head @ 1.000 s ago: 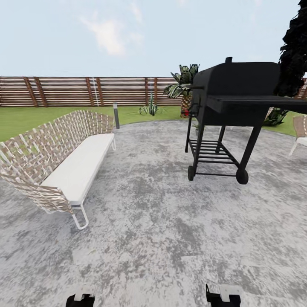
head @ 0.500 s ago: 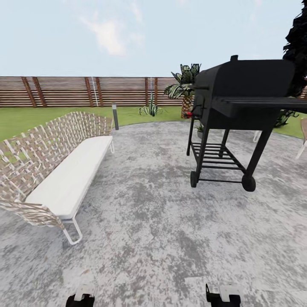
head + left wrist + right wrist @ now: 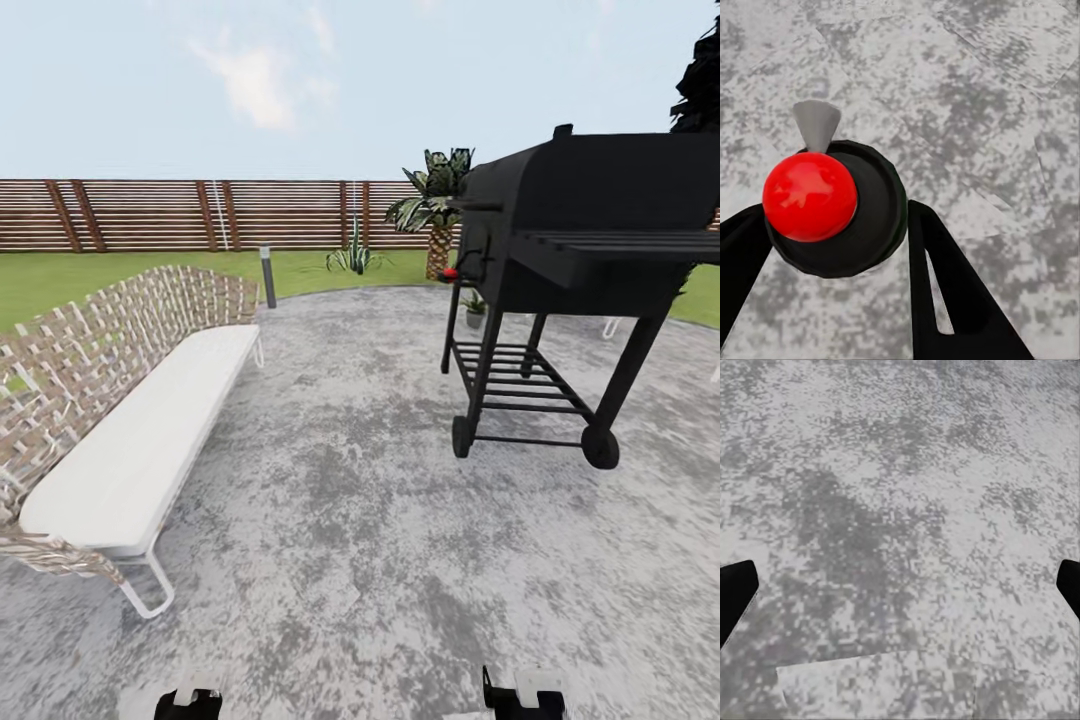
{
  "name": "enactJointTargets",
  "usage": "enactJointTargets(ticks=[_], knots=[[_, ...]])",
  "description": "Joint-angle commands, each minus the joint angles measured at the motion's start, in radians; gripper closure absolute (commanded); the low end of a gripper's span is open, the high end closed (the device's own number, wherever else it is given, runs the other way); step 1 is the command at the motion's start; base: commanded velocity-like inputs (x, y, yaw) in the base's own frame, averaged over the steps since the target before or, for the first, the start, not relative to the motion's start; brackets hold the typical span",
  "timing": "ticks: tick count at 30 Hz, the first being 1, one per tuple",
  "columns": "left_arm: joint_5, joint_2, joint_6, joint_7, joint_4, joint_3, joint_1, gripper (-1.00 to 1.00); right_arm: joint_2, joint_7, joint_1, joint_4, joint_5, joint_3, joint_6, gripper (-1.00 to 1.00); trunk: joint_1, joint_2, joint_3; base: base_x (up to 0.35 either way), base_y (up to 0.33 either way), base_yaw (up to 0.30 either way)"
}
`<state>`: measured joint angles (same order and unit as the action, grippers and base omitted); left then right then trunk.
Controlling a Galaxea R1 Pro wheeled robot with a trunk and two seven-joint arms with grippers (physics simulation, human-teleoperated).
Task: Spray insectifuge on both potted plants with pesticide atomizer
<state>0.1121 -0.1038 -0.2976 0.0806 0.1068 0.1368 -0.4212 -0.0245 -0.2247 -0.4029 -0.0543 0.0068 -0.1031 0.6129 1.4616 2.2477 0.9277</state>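
Note:
In the left wrist view my left gripper is shut on the pesticide atomizer, seen end-on as a red cap on a round black body with a grey nozzle. My right gripper is open over bare paving, its fingers spread wide with nothing between them. In the head view both grippers hang low, the left and the right. A small potted plant with green leaves stands on the far side of the patio, behind the grill's legs. Garden lawn runs along the fence.
A black wheeled grill stands ahead on the right. A woven bench with a white cushion lies to the left. Beyond are a short grey post, a spiky plant, a palm-like plant and the slatted fence. Grey patio lies between.
The whole head view has shifted: the camera has moved forward, so the grill and bench look nearer and larger. Both grippers keep their places in the frame.

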Motion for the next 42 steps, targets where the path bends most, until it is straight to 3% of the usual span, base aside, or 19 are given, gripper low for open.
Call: enactJointTargets(ticks=[1, 42], knots=[[0.011, 0.000, -0.003, 0.004, -0.001, 0.007, -0.001, 1.00, 0.000, -0.009, -0.001, 0.001, 0.001, -0.008, 0.001, -1.00, 0.000, 0.000, 0.001, 0.340, 0.000, 0.000], [0.011, 0.000, -0.003, 0.004, -0.001, 0.007, -0.001, 1.00, -0.005, -0.010, -0.001, 0.001, 0.001, -0.007, 0.001, -1.00, 0.000, 0.000, 0.001, 0.340, 0.000, 0.000]])
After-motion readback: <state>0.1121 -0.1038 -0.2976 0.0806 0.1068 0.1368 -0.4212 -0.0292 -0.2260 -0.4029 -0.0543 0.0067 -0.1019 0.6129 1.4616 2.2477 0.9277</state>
